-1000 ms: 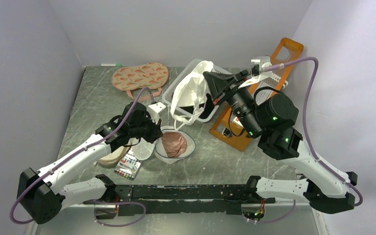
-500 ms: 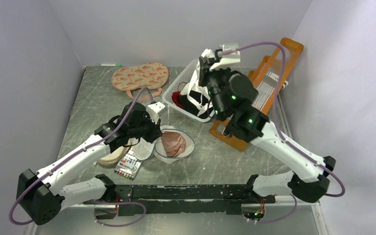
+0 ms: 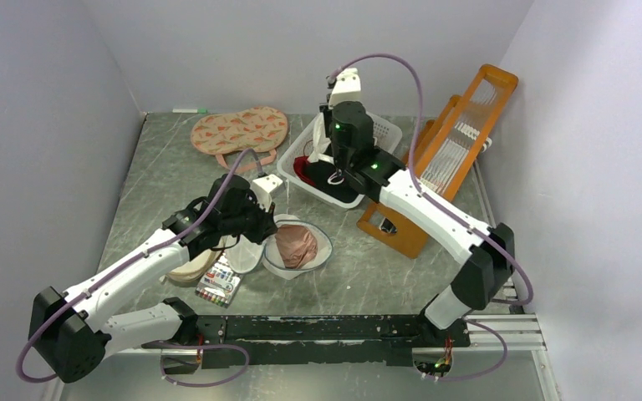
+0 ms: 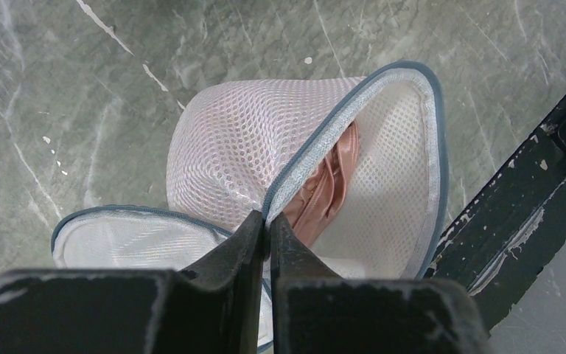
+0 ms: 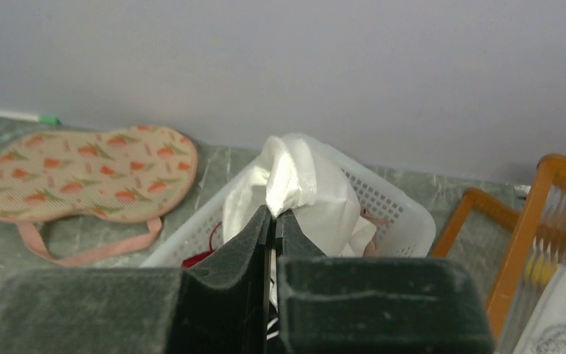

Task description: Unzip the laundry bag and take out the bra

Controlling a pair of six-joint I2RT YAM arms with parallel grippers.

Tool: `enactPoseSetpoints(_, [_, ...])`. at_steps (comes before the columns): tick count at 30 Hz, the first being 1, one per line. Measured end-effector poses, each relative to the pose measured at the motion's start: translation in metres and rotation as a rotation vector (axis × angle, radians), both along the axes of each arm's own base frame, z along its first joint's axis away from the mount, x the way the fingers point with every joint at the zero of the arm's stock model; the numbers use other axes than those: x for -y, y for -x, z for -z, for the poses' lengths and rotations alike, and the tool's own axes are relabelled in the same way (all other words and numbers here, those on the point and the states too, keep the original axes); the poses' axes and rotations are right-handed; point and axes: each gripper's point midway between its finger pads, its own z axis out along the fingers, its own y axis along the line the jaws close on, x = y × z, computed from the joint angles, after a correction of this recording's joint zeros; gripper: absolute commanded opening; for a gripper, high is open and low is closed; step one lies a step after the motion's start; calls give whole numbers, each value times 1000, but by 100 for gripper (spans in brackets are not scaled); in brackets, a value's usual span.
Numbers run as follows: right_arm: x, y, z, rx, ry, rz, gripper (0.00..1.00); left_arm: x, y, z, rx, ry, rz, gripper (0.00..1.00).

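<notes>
On the bench (image 3: 384, 276), mid-front: laundry bag (image 3: 324, 242) unzipped, bra (image 3: 297, 245) inside, just right of left fingers (image 4: 245, 240) clenched on bag rim. Right fingers (image 5: 247, 247) over basket (image 3: 387, 131), clenched, possibly pinching white cloth (image 5: 302, 184).

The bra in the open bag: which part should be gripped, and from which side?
Grip the bunched pink fold of the bra, from above: it sits heaped in the open bag, whose rim the left pincer holds, so only the top is exposed.

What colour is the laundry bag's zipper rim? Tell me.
The rim is grey-blue; left wrist view.
</notes>
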Motion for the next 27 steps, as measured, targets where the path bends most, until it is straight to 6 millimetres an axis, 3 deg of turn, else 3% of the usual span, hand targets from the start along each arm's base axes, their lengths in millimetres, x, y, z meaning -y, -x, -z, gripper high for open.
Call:
enactPoseSetpoints(6, [-9, -19, 57, -90, 92, 22, 0, 0, 0, 1, -3, -2, 0, 16])
enactPoseSetpoints(14, [-23, -39, 188, -311, 290, 38, 0, 0, 0, 3, -7, -5, 0, 15])
enactPoseSetpoints(18, [-18, -43, 245, -412, 376, 62, 0, 1, -1, 7, -19, -15, 0, 16])
enactPoseSetpoints(21, [-4, -45, 263, -450, 399, 105, 0, 0, -1, 7, -18, -17, -3, 16])
enactPoseSetpoints(24, [14, -47, 264, -463, 376, 158, 0, 0, -2, 7, -16, -19, -5, 16])
enactPoseSetpoints(27, [31, -43, 257, -474, 336, 182, 14, 0, -2, 7, -16, -19, -6, 15])
